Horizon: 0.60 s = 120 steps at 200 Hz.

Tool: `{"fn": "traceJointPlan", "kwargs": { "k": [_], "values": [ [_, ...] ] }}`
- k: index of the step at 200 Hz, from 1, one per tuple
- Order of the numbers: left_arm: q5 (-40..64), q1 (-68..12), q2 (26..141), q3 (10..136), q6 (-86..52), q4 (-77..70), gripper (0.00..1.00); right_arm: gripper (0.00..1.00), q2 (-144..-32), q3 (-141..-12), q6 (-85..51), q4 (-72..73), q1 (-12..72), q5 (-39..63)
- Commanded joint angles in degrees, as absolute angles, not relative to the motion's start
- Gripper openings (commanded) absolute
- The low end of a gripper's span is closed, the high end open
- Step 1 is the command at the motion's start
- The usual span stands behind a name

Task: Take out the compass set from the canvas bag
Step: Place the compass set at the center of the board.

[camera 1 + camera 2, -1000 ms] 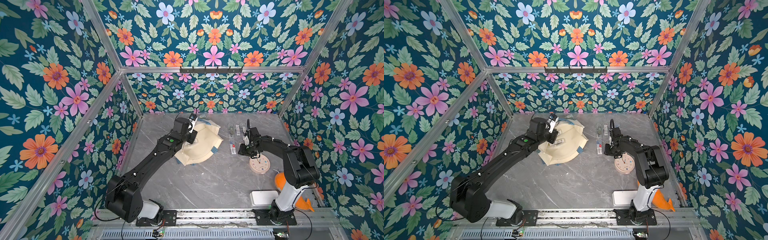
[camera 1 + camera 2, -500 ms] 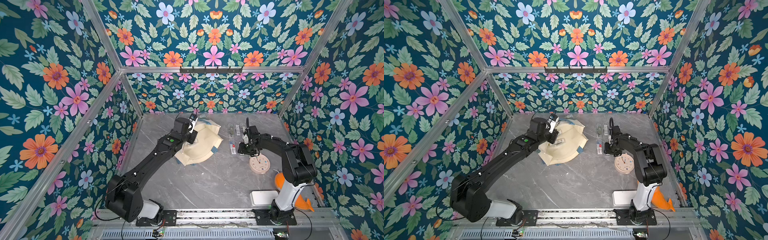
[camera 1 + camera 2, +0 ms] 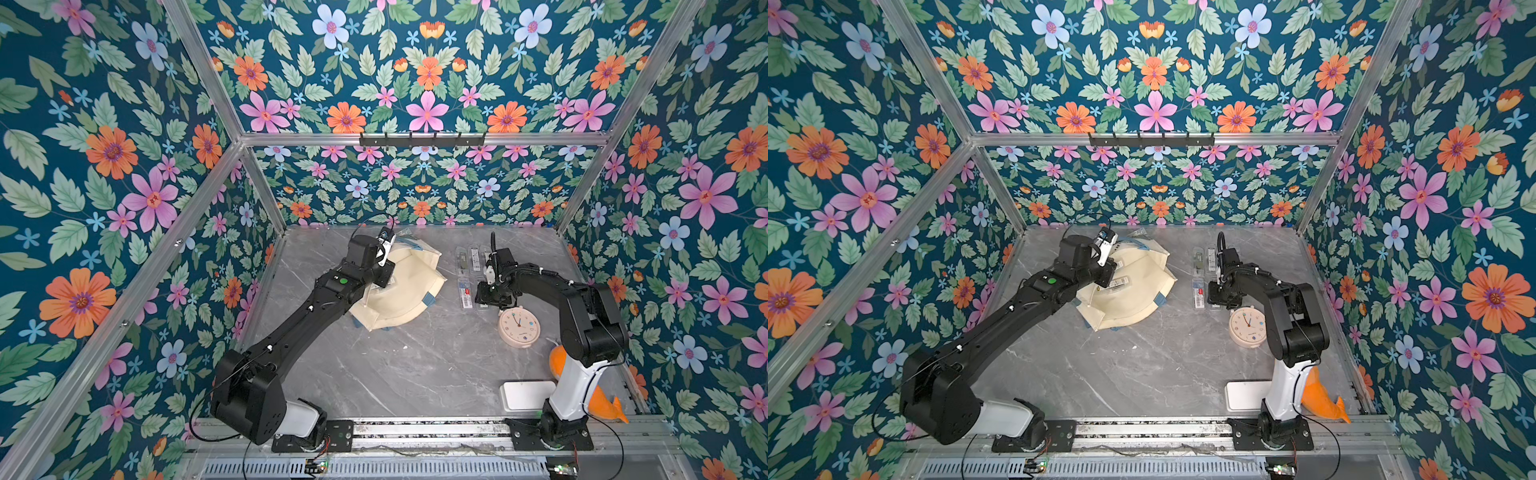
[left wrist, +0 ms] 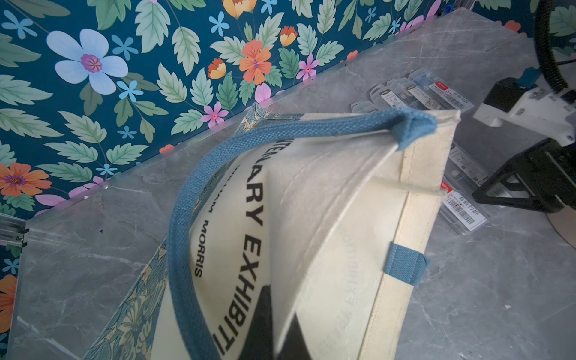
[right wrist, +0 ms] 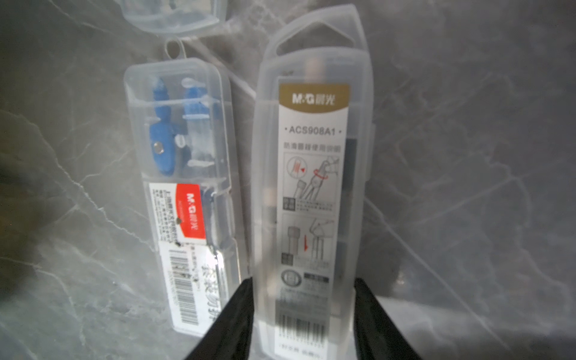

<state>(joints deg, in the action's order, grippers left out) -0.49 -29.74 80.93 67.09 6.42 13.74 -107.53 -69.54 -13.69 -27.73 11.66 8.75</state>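
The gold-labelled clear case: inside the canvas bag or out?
Out: the right gripper's open fingers straddle the gold-labelled case on the table, beside another clear case, apart from the canvas bag.

I record a grey marble tabletop [image 3: 395, 374] inside floral-papered walls [image 3: 104, 166], with a black hook rail [image 3: 422, 139] on the back frame. A round cream alarm clock [image 3: 519, 328] lies face-up at the right. Nearer the front edge are a flat white rectangular tray [image 3: 525, 395] and an orange plastic figure [image 3: 600, 405], partly hidden.
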Motion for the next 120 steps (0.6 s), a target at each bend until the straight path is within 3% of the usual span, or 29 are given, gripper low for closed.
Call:
{"fn": "traceJointPlan", "kwargs": {
  "k": [1,67,120],
  "values": [
    [-0.1,-29.7,80.5,66.9,6.5,12.6,0.0,0.48,-107.9,-70.1,-12.7,-29.3,11.7,8.0],
    [0.0,-29.7,80.6,66.9,6.5,12.5,0.0,0.5,-108.7,-71.3,-12.1,-29.7,11.7,7.8],
    [-0.8,-29.7,80.5,67.0,6.7,12.6,0.0,0.63,-106.2,-72.4,-12.5,-30.7,11.7,7.9]
  ]
}}
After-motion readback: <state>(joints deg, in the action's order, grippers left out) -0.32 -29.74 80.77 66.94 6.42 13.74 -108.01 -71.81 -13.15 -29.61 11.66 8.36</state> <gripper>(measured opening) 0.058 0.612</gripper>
